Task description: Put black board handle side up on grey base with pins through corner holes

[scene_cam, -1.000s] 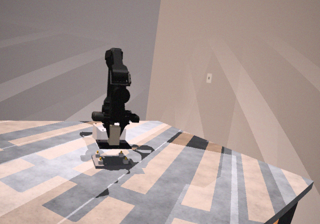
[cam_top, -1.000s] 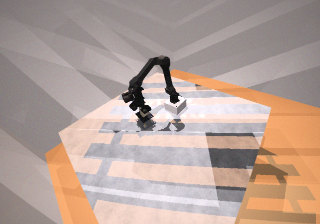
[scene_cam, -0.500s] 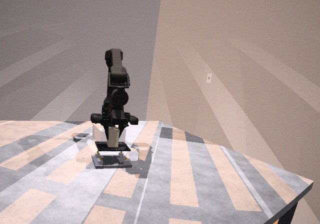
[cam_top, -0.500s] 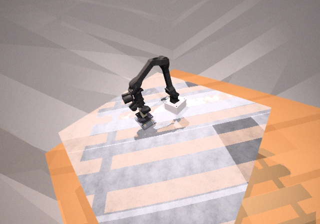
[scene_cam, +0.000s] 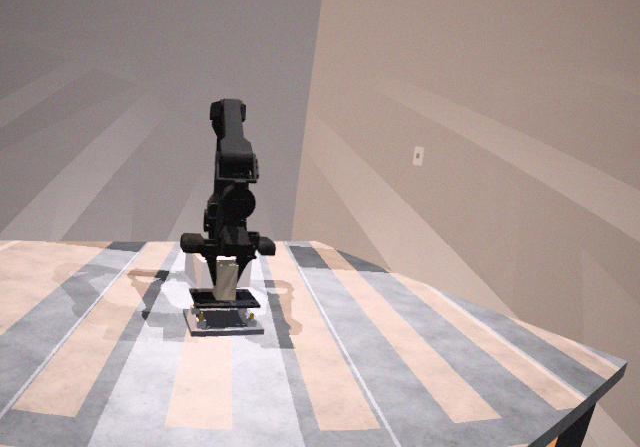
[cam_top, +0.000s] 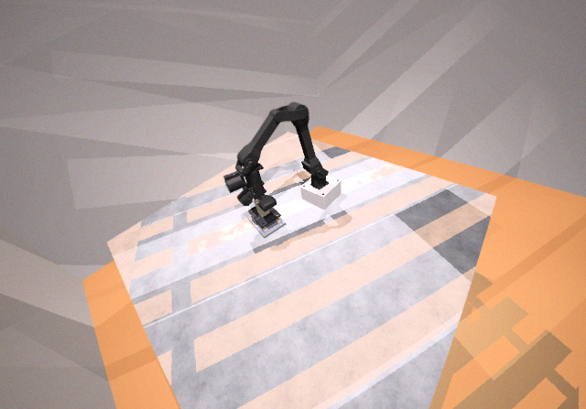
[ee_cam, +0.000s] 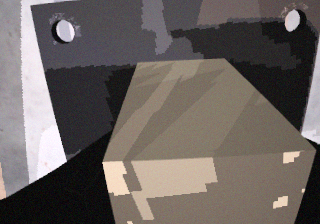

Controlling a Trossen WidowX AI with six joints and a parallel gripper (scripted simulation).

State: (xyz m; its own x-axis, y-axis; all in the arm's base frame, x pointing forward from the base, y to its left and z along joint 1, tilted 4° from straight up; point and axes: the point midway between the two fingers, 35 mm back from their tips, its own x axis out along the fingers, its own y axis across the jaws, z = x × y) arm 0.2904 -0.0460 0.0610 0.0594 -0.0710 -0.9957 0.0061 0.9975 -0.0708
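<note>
From the top view, our black six-joint arm (cam_top: 257, 142) (scene_cam: 232, 132) reaches out from its white box-shaped mount (cam_top: 321, 195) (scene_cam: 196, 271). The black parallel-jaw claw (cam_top: 261, 208) (scene_cam: 225, 279) is over the flat black square board (cam_top: 269, 219) (scene_cam: 248, 300) (ee_cam: 80, 94), with the grey square base (cam_top: 265, 232) (scene_cam: 227, 332) below. We see bare striped tabletop (cam_top: 330, 291) (scene_cam: 351, 385) on the near side, and the table's edges lie well apart from the base, so we judge there is room to back off.

In the exterior view, our claw is pinching the beige block-shaped handle (scene_cam: 225, 281) (ee_cam: 200, 114) from both sides. The board hangs just above the base, handle side up and looking nearly level. Two gold pins (scene_cam: 201, 317) show beneath its near edge, so it is not yet seated. The lift is done; lowering, release and withdrawal are left.

In the wrist view, the handle fills the foreground and two corner holes of the board show pale, with no pin we can make out in either. The other two are hidden, so we cannot tell whether all four line up. We would check that before lowering.
</note>
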